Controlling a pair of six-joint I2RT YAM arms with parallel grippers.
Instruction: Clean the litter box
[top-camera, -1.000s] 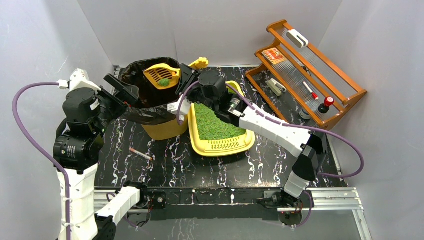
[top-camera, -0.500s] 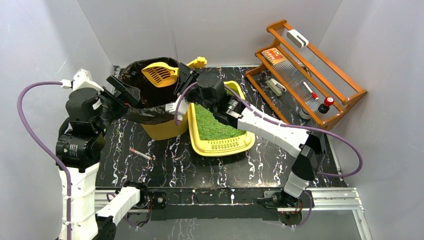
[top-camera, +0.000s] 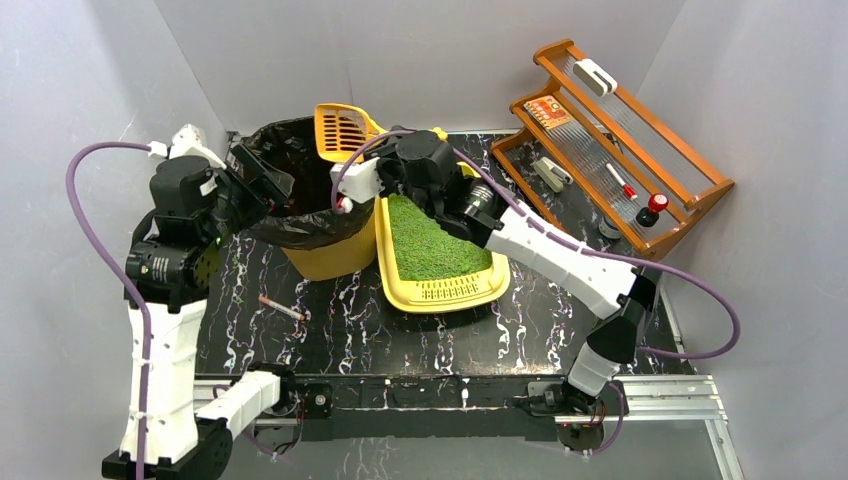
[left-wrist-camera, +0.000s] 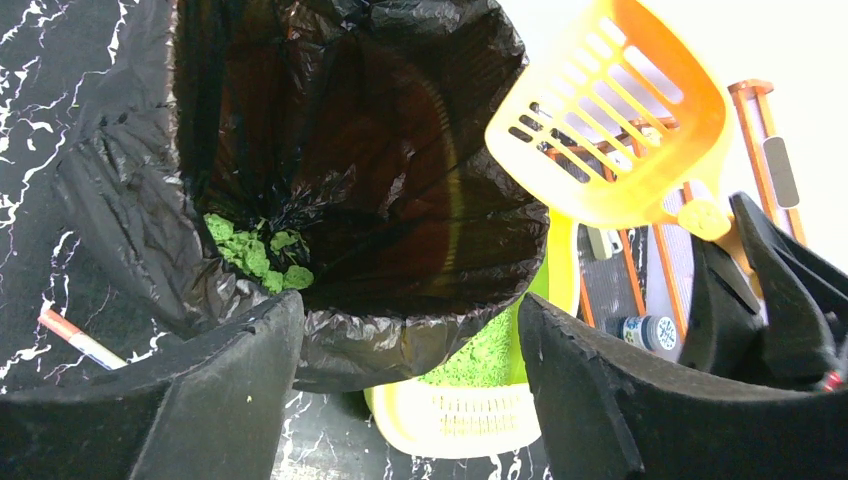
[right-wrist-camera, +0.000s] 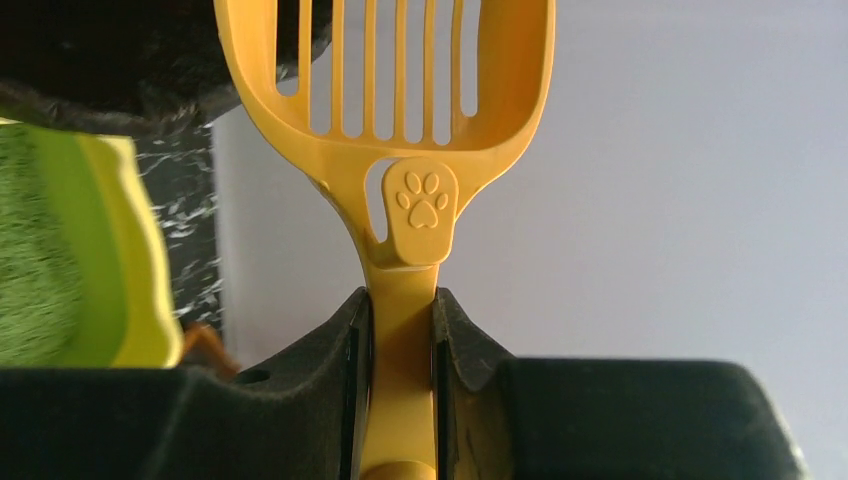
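Right wrist view shows the right claw (right-wrist-camera: 400, 310) clamped on the stem of the orange slotted scoop (right-wrist-camera: 420, 205), with a dark pad pressing on each side just below the paw-print badge. The slotted blade fills the top centre of the frame and carries nothing I can see. At the left edge sits the yellow rim of the litter box (right-wrist-camera: 125, 250), with green litter inside it.

In the top external view the scoop stands at upper centre, its blade raised above the far right edge of the yellow bin (top-camera: 325, 262), which is lined with a black bag (top-camera: 300, 225).

The left claw (left-wrist-camera: 410, 320) has its fingers spread apart, low in the left wrist frame. The near rim of the bag dips between them and possibly touches them, though the view does not settle it. Green clumps (left-wrist-camera: 255, 255) lie deep in the bag at left of centre.

The litter box (top-camera: 445, 290) rests on the marbled black bench (top-camera: 350, 330) at the frame's centre, just right of the bin, with its slotted grate end toward the bottom. A red-tipped pen (top-camera: 280, 307) lies lower left of the bin, and a wooden rack (top-camera: 620, 140) stands at upper right
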